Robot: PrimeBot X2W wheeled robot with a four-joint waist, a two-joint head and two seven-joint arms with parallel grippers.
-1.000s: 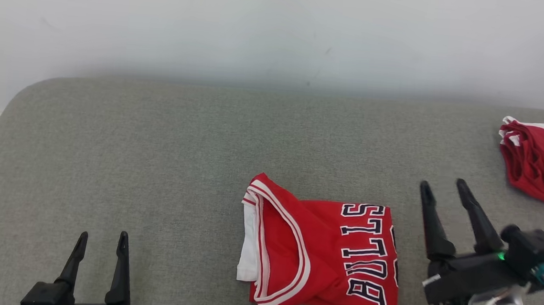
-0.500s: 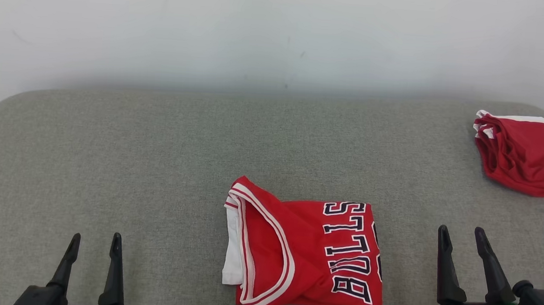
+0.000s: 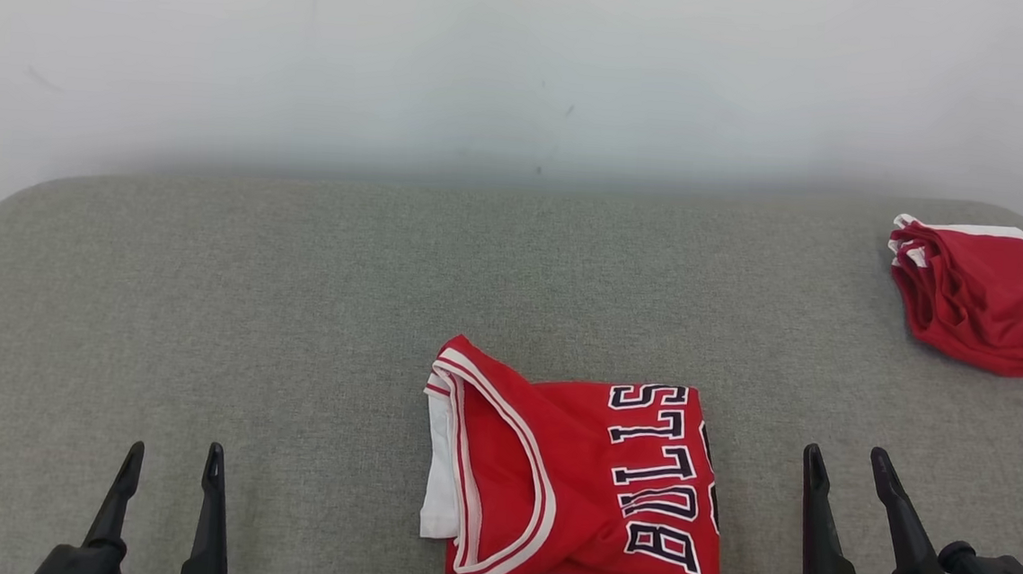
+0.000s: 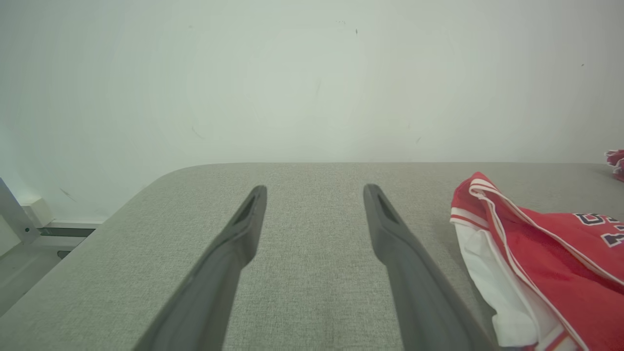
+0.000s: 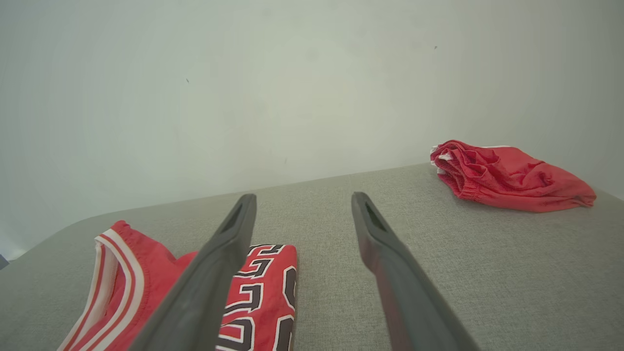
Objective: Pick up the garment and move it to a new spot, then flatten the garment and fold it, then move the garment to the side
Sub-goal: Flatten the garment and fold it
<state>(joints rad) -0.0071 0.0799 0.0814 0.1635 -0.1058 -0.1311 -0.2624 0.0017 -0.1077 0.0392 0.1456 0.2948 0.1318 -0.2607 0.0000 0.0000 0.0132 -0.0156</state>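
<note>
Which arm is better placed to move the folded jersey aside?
Right, probably. The right end effector stands open close beside the jersey, on the same side as the other red garment; the left end effector is open too but farther off.

red jersey (image 3: 574, 485) with white trim and black lettering; plain red shorts (image 3: 979, 297); grey table (image 3: 249, 305); white wall (image 3: 491, 60).

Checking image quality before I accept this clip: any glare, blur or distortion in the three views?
Head view: even, soft light, no glare; the lettering on the jersey reads sharp. Left wrist view: left gripper soft-focused near the lens. Right wrist view: table edge slanted, right gripper blurred low down, red pile crisp.
</note>
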